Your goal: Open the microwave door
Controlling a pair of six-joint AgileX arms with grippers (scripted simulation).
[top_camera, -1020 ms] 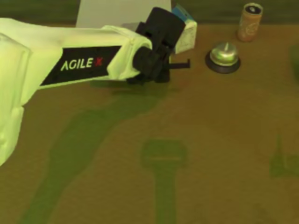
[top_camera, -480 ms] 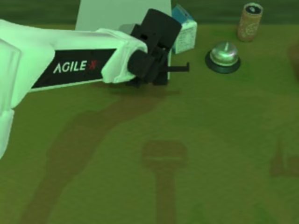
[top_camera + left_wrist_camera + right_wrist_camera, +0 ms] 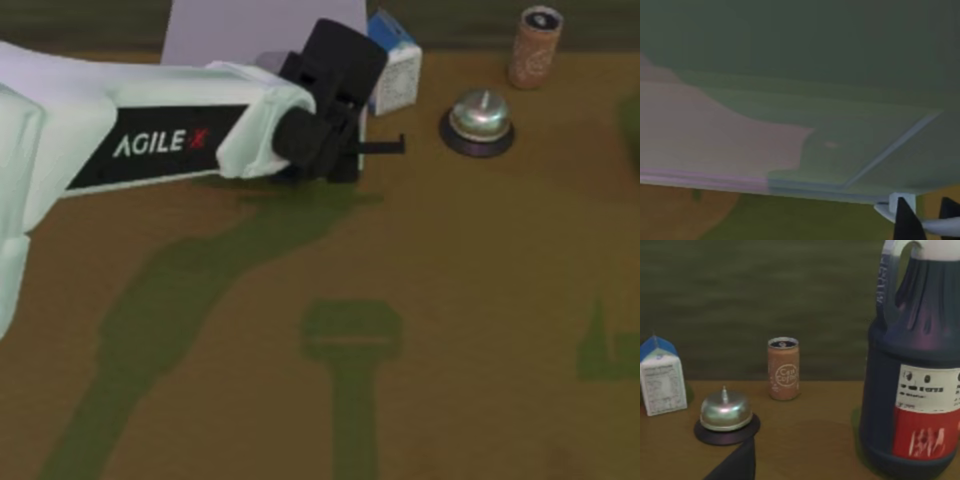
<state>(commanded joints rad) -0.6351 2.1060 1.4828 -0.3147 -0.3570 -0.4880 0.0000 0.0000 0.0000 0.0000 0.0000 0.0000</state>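
Evidently a hinged panel – take it by the edge handle

Sits at the far edge of the table [image 3: 480,300], left of centre in the top view: the microwave [image 3: 265,28], boxy and white, much of its front hidden under the left arm. Just beside it on the right, a milk carton [image 3: 395,65]; farther right, a bell [image 3: 478,118] and a can [image 3: 535,45].

Fills the left wrist view at very close range: the microwave door [image 3: 850,150], flat, with the line of its window frame running aslant. At one corner of that view, a pale handle [image 3: 901,201] standing off the door's face.

Left gripper [image 3: 927,222] right at the door's front, near the right end of the microwave – two dark tips set a narrow gap apart, with the pale handle bar between them. Pale bar of the handle appears to run between the tips, behind one and in front of the other; contact cannot be told.

Likely rigid and light to swing, yet smooth – probably too slick for a push on the flat face. Best held or hooked at the handle, far from the hinge side, for the most leverage. Probably wants a pull along an arc, not a straight tug, or the whole oven may slide on the table.

Right arm out of the top view, parked.
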